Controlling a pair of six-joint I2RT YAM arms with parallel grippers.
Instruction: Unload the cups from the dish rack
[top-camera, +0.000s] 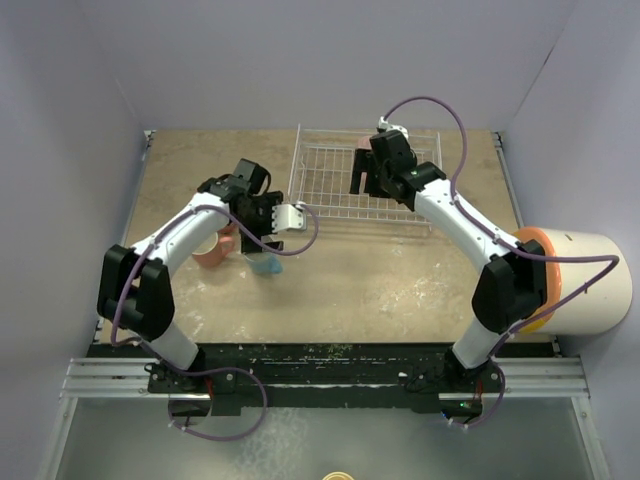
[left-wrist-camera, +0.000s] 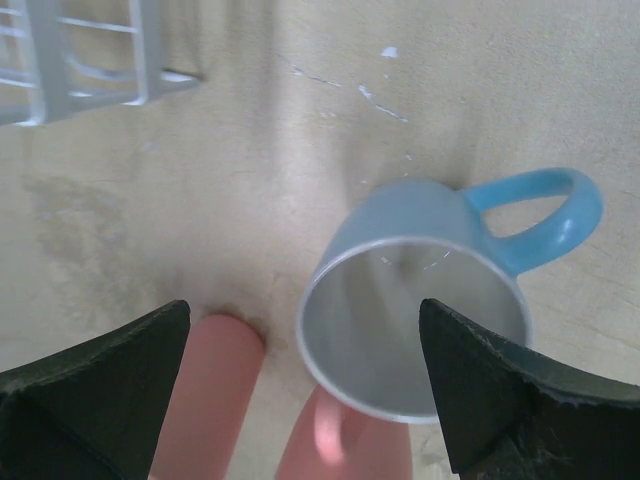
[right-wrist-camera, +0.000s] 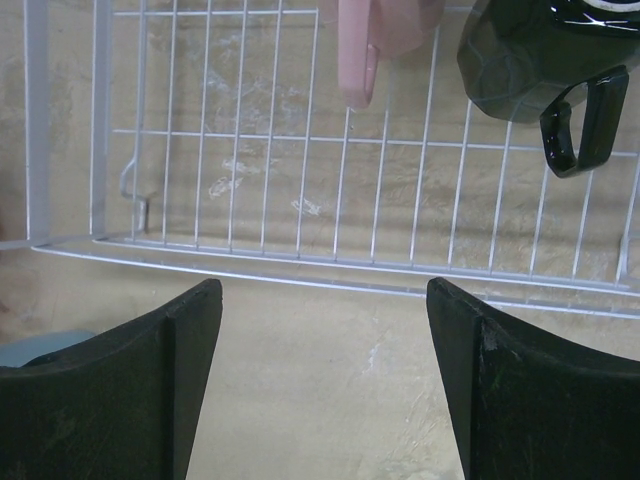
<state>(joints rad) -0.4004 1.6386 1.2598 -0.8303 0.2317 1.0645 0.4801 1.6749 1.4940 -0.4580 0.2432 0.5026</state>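
Left end effector (left-wrist-camera: 303, 322) released around blue cup (left-wrist-camera: 400, 235) on tabletop (left-wrist-camera: 200, 200); right end effector (right-wrist-camera: 325, 300) released, rack (right-wrist-camera: 270, 258) at 12 o'clock.

Left hand (left-wrist-camera: 303, 330) spread wide, right hand (right-wrist-camera: 325, 300) parted, both arms extended

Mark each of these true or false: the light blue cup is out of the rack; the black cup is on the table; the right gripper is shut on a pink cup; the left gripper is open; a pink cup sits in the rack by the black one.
1. The light blue cup is out of the rack, on the table. True.
2. The black cup is on the table. False: it lies in the dish rack.
3. The right gripper is shut on a pink cup. False: it is open and holds nothing.
4. The left gripper is open. True.
5. A pink cup sits in the rack beside the black one. True.
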